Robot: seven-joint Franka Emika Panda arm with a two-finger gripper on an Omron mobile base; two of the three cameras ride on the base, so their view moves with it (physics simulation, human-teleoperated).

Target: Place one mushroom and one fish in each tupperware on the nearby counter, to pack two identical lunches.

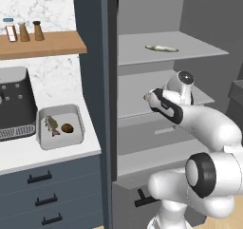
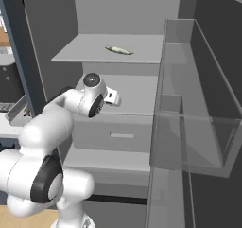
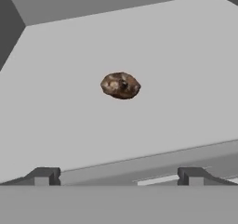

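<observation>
A brown mushroom (image 3: 120, 85) lies on a grey shelf straight ahead of my gripper (image 3: 118, 176), which is open with nothing between its fingers. The hand (image 2: 111, 97) reaches in at the middle shelf of the open cabinet. On the shelf above it lies a slim silvery fish (image 1: 161, 48) (image 2: 118, 50). To the left, on the off-white counter (image 1: 28, 157), stands a grey tupperware (image 1: 43, 140) holding a fish (image 1: 51, 125) and a mushroom (image 1: 67, 128).
The open door with clear bins (image 2: 189, 123) stands close on the right. A dark coffee machine (image 1: 14, 104) sits on the counter beside the tupperware. A wooden shelf (image 1: 47, 45) with small bottles hangs above. Slate-blue drawers (image 1: 42, 195) lie below.
</observation>
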